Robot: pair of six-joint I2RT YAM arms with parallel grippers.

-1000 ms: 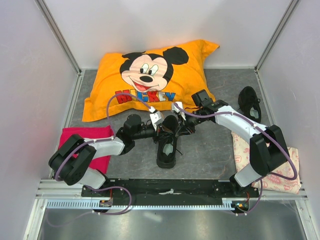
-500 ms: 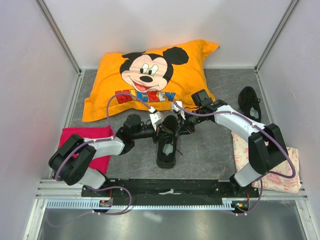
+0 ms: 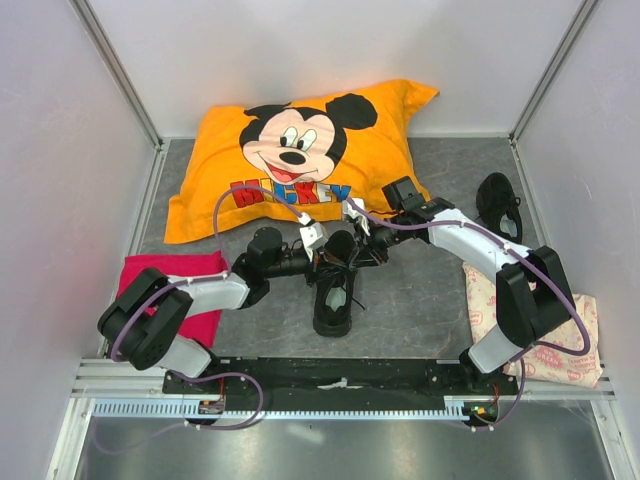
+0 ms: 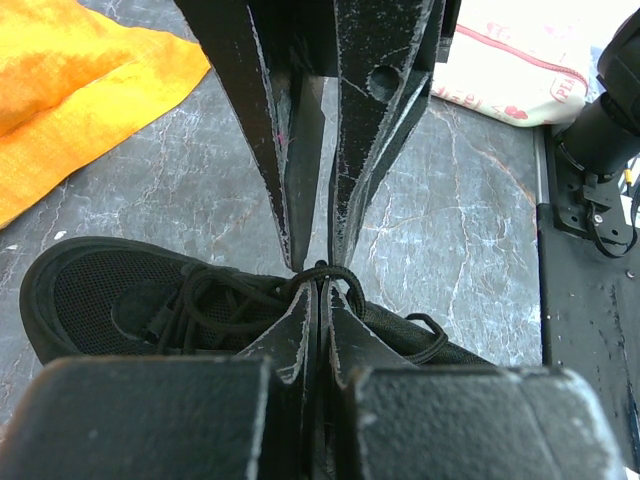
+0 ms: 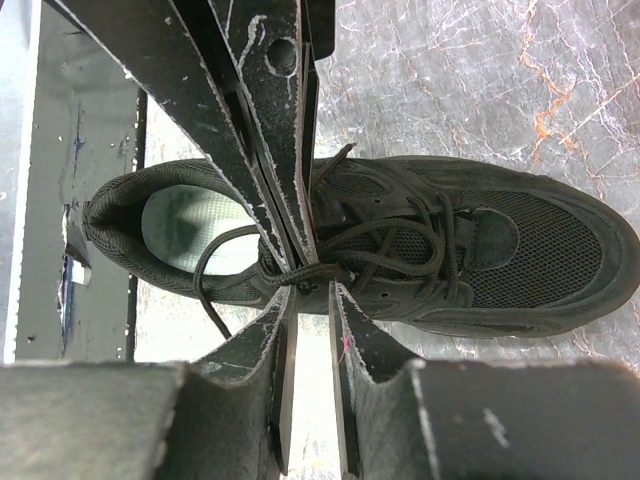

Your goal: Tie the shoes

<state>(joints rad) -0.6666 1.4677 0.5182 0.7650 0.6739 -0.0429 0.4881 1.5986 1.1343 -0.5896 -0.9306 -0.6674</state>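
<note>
While both arms fold inward, the top view has the left arm lying low, its elbow over the red cloth [image 3: 165, 272] and its forearm running right. The left gripper [image 3: 322, 260] is at the shoe's [image 3: 334, 300] lacing. The right arm's elbow sits above the pale printed pouch [image 3: 562, 342], with the forearm slanting up-left and the wrist bent back down. The right gripper [image 3: 362, 252] comes in from the other side, so the two are tip to tip. The shoe lies mid-table [image 3: 420, 300], toe toward the orange Mickey pillow [image 3: 300, 150] and heel toward the bases. The second shoe [image 3: 499, 205] is at the far right, well apart.

Left wrist view: the left arm's own fingers [image 4: 300, 315] enter from below, pressed together on a lace [image 4: 338, 274] loop at their tips. The right gripper's fingers [image 4: 345, 200] point down from above, meeting that same loop.

Right wrist view: the right arm's own fingers [image 5: 352, 335] stand a narrow slit apart with floor showing between them. The lace crosses just at their tips and is not clamped. The left gripper's fingers [image 5: 240, 130] come from above, closed on the lace over the tongue. The grey insole [image 5: 180, 225] is at the left and the toe at the right.
</note>
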